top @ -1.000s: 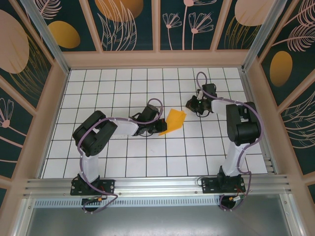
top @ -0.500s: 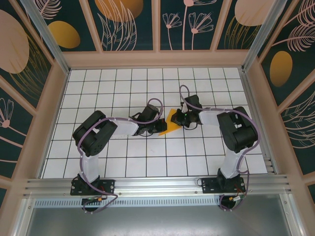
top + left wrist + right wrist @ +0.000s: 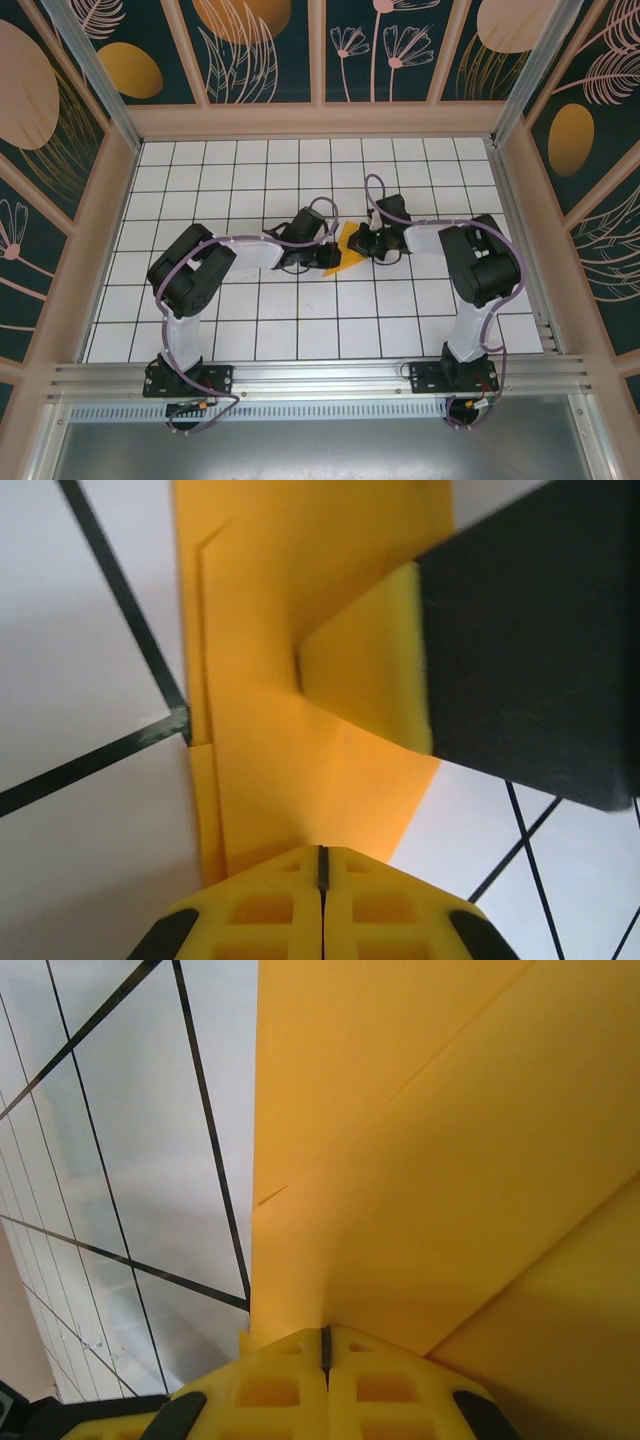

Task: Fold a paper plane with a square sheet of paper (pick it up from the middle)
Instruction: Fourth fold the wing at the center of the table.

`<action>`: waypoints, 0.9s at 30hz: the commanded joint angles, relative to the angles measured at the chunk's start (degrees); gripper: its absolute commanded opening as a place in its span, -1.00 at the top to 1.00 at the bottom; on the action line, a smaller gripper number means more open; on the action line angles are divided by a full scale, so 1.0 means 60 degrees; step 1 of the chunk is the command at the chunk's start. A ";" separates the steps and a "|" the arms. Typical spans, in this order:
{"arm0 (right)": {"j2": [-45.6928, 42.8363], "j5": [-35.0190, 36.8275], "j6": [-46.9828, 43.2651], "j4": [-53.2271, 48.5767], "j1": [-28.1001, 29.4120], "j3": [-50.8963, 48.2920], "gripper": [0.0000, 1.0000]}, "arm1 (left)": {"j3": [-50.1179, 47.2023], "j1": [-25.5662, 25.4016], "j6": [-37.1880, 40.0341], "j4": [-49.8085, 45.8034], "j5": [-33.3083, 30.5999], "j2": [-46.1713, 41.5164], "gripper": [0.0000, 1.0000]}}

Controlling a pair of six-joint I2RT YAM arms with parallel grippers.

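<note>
Gripping paper (image 3: 346, 250) w/ L gripper (image 3: 320, 865) & R gripper (image 3: 325, 1343), jaws pinched shut on it. Line up edges, pull evenly.

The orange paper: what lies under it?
Below the orange paper is the white grid table. In both wrist views the table's black lines run out from behind the paper's edges. The patch of table directly beneath is covered, so whether anything lies there cannot be seen.

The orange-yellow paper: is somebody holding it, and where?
Both grippers pinch the folded orange-yellow paper sheet: the left gripper its left edge, the right gripper its right edge.
</note>
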 commanded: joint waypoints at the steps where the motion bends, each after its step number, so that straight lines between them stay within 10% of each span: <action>1: 0.0759 0.0527 -0.0222 -0.0664 0.0034 -0.0218 0.95 | 0.0042 0.0051 0.0917 -0.0186 0.0724 -0.0310 0.83; 27: 0.1486 0.0894 -0.0691 -0.1677 -0.0040 0.0121 0.96 | -0.1767 0.0356 0.1017 0.0729 0.0358 -0.0691 0.79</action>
